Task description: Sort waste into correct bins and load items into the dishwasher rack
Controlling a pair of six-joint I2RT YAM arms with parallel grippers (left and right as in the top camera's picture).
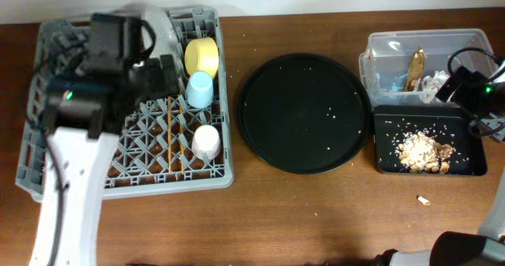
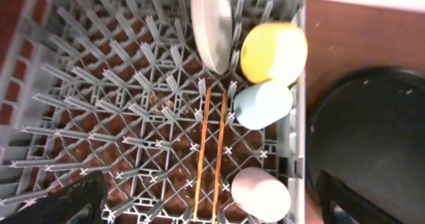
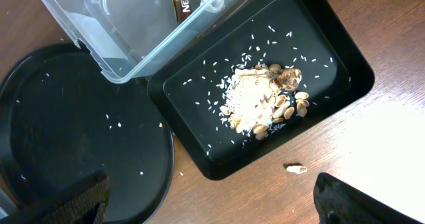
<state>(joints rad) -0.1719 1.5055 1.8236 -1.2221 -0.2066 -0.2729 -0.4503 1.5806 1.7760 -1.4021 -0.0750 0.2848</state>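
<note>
Your left gripper (image 2: 209,191) fingers apart, empty, above the rack (image 2: 80,84), chopsticks (image 2: 211,151) straight beneath, pink cup (image 2: 260,192) beside them, plate (image 2: 211,24), bowl (image 2: 273,51), blue cup (image 2: 263,104) ahead, your right gripper (image 3: 212,187) spread, empty, scraps (image 3: 262,101) in tray (image 3: 332,44) just ahead, wrapper (image 1: 416,65) and tissue (image 1: 432,83) in tub (image 3: 113,24) beyond.

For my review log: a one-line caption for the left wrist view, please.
Grey rack holding an upright plate, yellow bowl, blue cup, pink cup and two chopsticks.

Overhead faces down; left wrist close over rack (image 2: 99,84); right wrist over shallow tray (image 3: 186,104); both share round tray (image 3: 66,137).
</note>
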